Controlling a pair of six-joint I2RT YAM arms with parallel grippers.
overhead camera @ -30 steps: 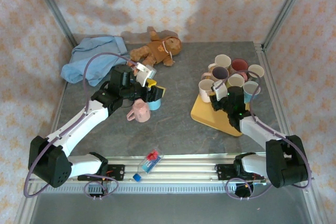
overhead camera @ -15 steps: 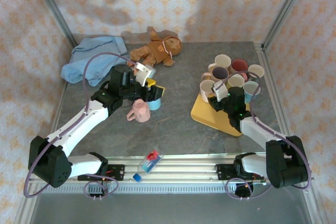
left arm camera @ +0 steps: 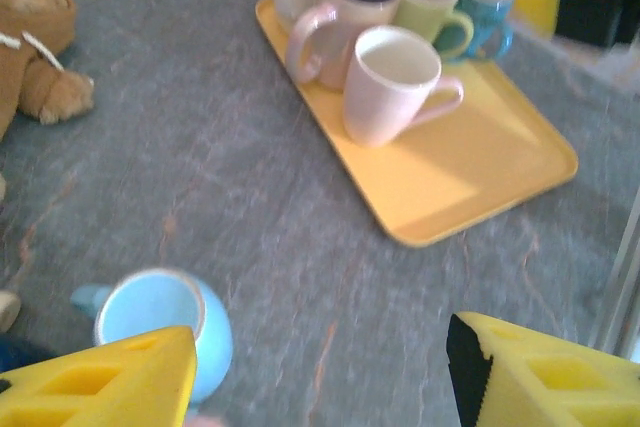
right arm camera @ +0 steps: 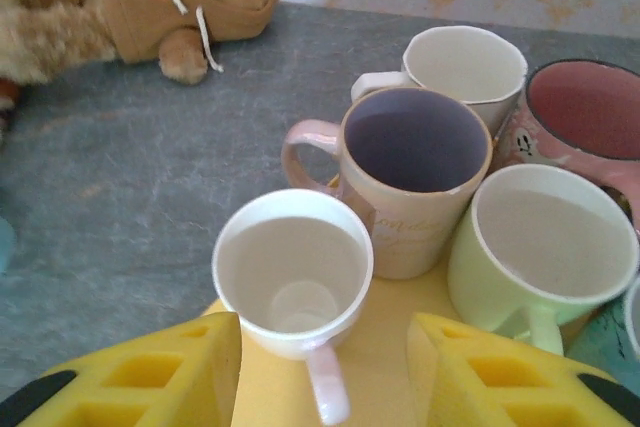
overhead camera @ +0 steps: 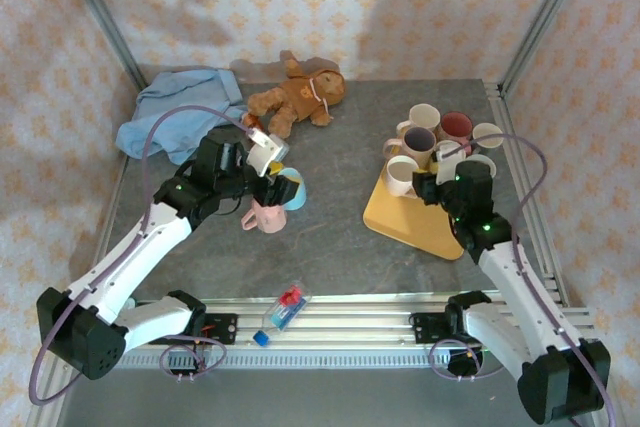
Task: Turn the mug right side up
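The pink mug [overhead camera: 266, 215] sits on the table's left half, just beside the blue mug [overhead camera: 292, 194], below the left gripper [left arm camera: 320, 372]. The left wrist view shows that gripper's jaws spread wide and empty. The right gripper [right arm camera: 322, 372], also open, hangs over the white mug [right arm camera: 292, 272] on the yellow tray [overhead camera: 400, 219].

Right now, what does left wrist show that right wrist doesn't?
Left wrist: light blue mug on the table, apart from the yellow tray, and the tray's empty end. Right wrist: dark pink mug's open interior, seen from above. Shared: teddy bear, white mug, purple-lined mug, green mug, all three upright on the tray.
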